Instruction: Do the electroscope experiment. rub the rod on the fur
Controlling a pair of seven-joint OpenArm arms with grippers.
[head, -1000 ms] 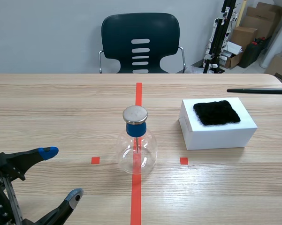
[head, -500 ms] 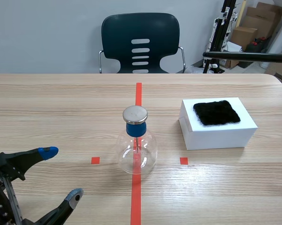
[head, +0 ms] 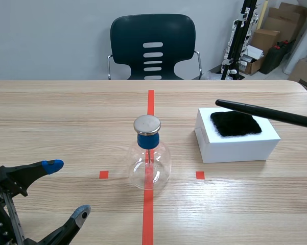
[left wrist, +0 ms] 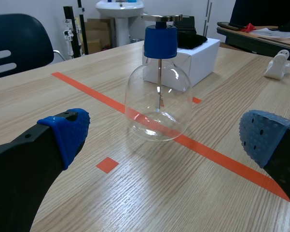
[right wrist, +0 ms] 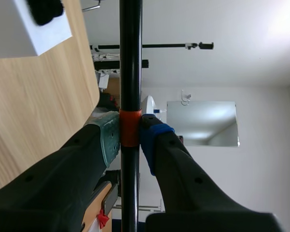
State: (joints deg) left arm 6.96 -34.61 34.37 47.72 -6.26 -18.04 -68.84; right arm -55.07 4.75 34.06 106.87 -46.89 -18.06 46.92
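Observation:
A black rod (head: 265, 113) comes in from the right, its tip hanging over the back left corner of the black fur (head: 235, 123). The fur lies on top of a white box (head: 237, 145). In the right wrist view my right gripper (right wrist: 131, 140) is shut on the rod (right wrist: 131, 72) at its orange band, with the fur (right wrist: 46, 9) far ahead. The glass electroscope flask (head: 149, 155), blue-necked with a metal disc on top, stands on the red line. My left gripper (head: 68, 189) rests open at the table's near left, with the flask (left wrist: 158, 96) ahead of it.
A dark chair (head: 153, 47) stands behind the table's far edge. Cardboard boxes (head: 276, 30) and a stand fill the back right corner. A small white object (left wrist: 278, 65) sits on the table to the right of the box.
The rod first rose at the far right, then swung down and leftward; its tip now reaches over the fur. The left arm and the flask have not moved.

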